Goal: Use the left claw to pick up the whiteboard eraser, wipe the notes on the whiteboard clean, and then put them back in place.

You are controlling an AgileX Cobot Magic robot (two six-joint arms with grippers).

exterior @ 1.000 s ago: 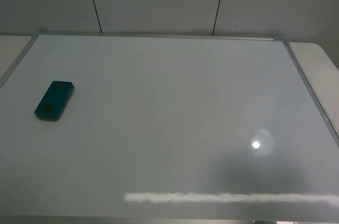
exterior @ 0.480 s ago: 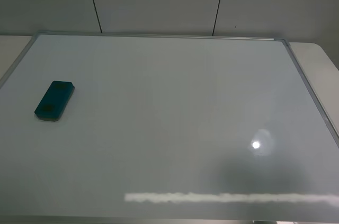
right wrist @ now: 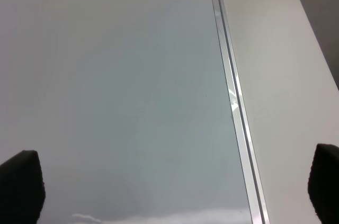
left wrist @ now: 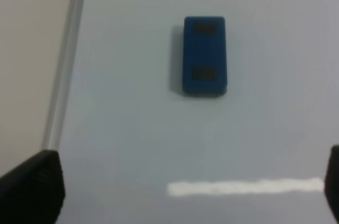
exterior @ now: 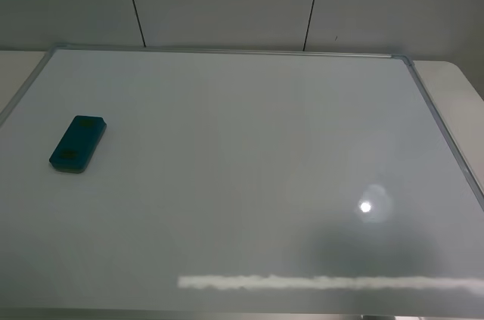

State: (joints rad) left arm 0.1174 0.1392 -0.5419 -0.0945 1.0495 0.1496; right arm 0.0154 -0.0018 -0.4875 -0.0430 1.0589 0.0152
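From the high camera I see the whiteboard [exterior: 249, 184] lying flat on the pale counter [exterior: 454, 82], its thin silver frame running round the edges. The whiteboard eraser [exterior: 78, 143] sits on the board's surface near the left side, lying flat with its two dark marks facing up — nothing is touching it. I can make out no red marks on the board in any view; the surface shows only a bright spot of glare and a long pale streak of reflected light along the near edge.

My left wrist camera looks down on the eraser [left wrist: 204, 55], well apart from the left pincer [left wrist: 185, 187], whose two dark fingertips [left wrist: 34, 187] sit at opposite edges of the view — spread wide and grasping nothing. The board's frame runs beside the eraser, with bare counter beyond it.

The right pincer [right wrist: 175, 187] is likewise spread apart and empty, hanging over the board's right frame [right wrist: 233, 102] and the counter next to it.
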